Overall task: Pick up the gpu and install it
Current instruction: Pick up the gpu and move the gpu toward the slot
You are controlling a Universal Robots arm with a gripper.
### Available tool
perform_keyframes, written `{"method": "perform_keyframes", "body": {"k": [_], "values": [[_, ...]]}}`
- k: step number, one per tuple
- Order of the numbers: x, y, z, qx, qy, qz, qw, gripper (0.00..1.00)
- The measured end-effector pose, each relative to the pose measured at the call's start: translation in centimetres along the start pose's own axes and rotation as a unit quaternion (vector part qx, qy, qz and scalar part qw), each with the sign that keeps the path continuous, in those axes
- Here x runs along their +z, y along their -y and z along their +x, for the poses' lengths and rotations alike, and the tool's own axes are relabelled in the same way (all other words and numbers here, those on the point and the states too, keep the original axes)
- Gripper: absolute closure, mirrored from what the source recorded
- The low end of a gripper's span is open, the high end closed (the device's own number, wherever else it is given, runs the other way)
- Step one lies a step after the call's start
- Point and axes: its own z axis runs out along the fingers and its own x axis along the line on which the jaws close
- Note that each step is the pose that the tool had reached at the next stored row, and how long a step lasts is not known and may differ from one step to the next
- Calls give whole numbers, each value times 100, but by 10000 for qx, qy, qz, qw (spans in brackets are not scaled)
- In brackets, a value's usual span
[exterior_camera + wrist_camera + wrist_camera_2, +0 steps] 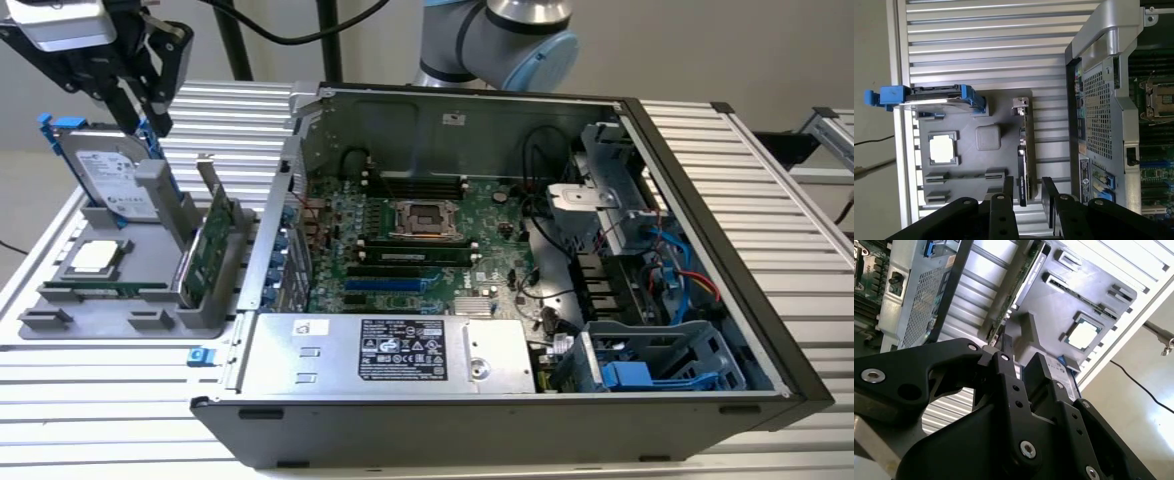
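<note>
Jaws apart, empty | gpu (203, 250) green, upright in gray holder (94, 300)

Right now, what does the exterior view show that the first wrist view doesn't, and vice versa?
The exterior view adds the power supply, the blue drive cage and the arm's joint behind the case. The first wrist view adds the perforated grille on the case's rear panel. Both share the open gripper above the tray, the gpu standing on edge in it, the blue-framed hard drive, the loose processor chip and the motherboard socket.
</note>
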Motion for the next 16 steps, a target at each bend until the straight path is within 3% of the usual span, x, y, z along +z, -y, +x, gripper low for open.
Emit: {"method": "perform_keyframes", "body": {"k": [16], "values": [[51,2,1,0,0,0,10000,0]]}}
